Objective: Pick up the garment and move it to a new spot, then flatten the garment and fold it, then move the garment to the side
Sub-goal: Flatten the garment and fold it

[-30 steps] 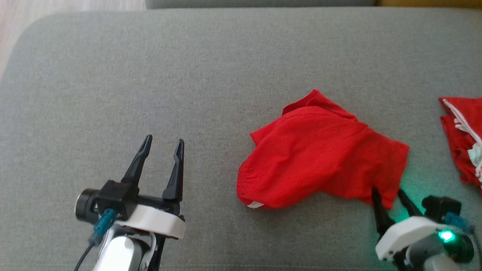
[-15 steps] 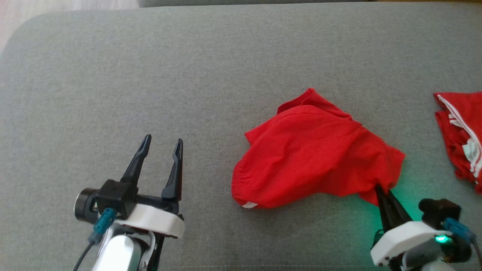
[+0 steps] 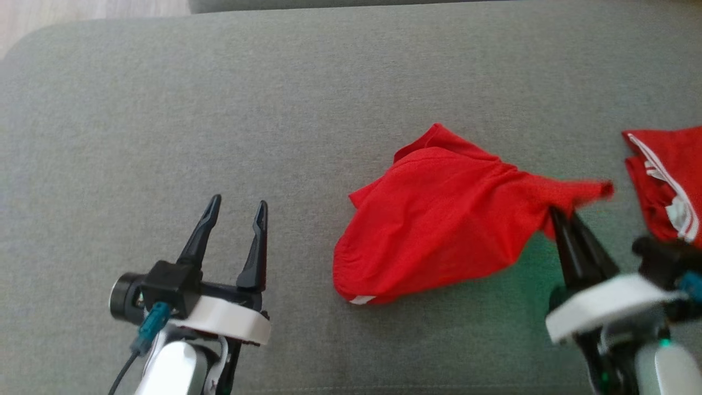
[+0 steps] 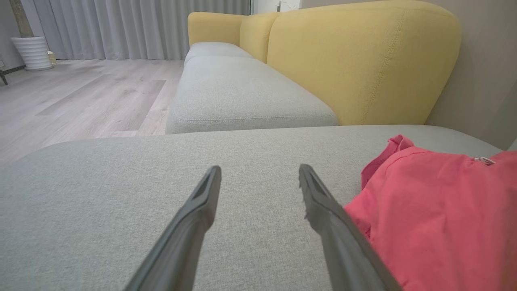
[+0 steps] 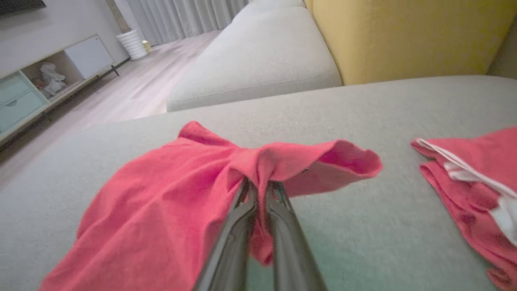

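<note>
Head view, garment: A red garment (image 3: 439, 230) lies crumpled on a grey seat cushion (image 3: 219, 109), right of centre. Its right corner is drawn up into a point, blurred at the tip.
Head view, right gripper: At the lower right, the right gripper (image 3: 559, 215) has its two dark fingers pressed together on that raised corner, pinching the cloth. Its pale body is blurred and cut off by the bottom edge.
Head view, left gripper: At the lower left, the left gripper (image 3: 238, 201) is over bare cushion with its fingers spread wide, holding nothing, well apart from the garment.
Head view, right edge: A second red cloth (image 3: 666, 181) with white trim is cut off by the frame.
Left wrist view: Two spread fingers frame bare cushion. The garment's near edge lies just right of the right-hand finger, which hides part of it. Far off are a yellow backrest (image 4: 363, 60), a wooden floor (image 4: 80, 93) and curtains (image 4: 133, 28).
Right wrist view: The closed fingers vanish into a fold of the garment, so their tips are hidden. The lifted corner flares to the right, soft and out of focus.
</note>
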{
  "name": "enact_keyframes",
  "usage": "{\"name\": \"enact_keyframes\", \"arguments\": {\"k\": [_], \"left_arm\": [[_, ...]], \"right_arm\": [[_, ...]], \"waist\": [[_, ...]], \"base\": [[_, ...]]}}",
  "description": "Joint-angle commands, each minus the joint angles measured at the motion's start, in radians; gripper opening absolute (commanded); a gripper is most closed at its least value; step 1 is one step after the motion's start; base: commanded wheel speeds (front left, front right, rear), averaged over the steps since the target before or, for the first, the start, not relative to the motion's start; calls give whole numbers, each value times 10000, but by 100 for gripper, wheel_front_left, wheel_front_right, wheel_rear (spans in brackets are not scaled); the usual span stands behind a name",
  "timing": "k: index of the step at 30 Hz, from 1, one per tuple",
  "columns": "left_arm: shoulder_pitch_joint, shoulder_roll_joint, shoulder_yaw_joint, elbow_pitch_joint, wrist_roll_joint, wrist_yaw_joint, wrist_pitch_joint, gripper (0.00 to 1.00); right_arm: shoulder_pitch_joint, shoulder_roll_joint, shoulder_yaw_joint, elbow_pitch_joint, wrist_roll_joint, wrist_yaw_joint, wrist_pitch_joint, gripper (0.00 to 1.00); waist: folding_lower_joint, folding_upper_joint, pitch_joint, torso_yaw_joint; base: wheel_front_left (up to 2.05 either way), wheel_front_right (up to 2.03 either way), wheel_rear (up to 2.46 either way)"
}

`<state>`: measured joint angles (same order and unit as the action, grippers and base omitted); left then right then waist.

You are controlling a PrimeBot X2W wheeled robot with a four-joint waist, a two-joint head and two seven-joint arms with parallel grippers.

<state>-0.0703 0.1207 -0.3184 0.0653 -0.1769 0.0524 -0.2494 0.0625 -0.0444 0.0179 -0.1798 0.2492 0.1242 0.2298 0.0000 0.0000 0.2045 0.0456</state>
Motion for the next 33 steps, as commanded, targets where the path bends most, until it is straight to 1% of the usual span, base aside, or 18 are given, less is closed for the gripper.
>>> {"name": "enact_keyframes", "arguments": {"k": [1,4,8,11,15,16,17,18,21,25,29,33], "left_arm": [[-510,90,254,-332,125,-39,-120,100],[-618,69,189,-300,136,-74,-121,100],[-752,9,95,-247,144,-110,-122,100],[-852,-55,9,-208,151,-152,-122,100],[-983,-153,-112,-142,167,-213,-123,100],[-1010,-175,-135,-131,170,-228,-123,100],[-1031,-194,-150,-115,174,-237,-123,100],[-1042,-208,-157,-100,176,-244,-123,100],[-1038,-231,-140,-73,189,-249,-123,100],[-900,-221,-32,-38,193,-200,-123,100],[-711,-171,104,-9,156,-163,-123,100],[-545,-91,255,-48,133,-104,-123,100]], "right_arm": [[-656,-59,251,-336,86,65,-3,0],[-1413,-59,222,111,172,65,32,0],[-2549,-59,216,1175,409,65,-41,0],[-3350,-59,250,2289,678,65,-121,0],[-4235,-59,150,4072,950,65,-334,0],[-4400,-59,105,4548,918,65,-334,27],[-4571,-59,117,4916,984,65,-440,83],[-4717,-59,154,5235,1075,65,-577,100],[-4974,-59,385,5797,1107,65,-1049,100],[-4870,-144,743,5766,1005,65,-1815,100],[-4274,-429,1171,5020,934,65,-2394,100],[-3486,-790,1315,3809,664,65,-2635,100]], "waist": [[0,0,54,78],[0,0,178,273],[0,0,422,580],[0,0,603,811],[0,0,791,1067],[0,0,826,1119],[0,0,843,1158],[0,0,848,1181],[0,0,826,1192],[0,0,598,1012],[0,0,274,752],[0,0,-22,486]], "base": [[0,0,0],[0,0,0],[0,0,0],[0,0,0],[0,0,0],[0,0,0],[0,0,0],[0,0,0],[0,0,0],[0,0,0],[0,0,0],[0,0,0]]}}
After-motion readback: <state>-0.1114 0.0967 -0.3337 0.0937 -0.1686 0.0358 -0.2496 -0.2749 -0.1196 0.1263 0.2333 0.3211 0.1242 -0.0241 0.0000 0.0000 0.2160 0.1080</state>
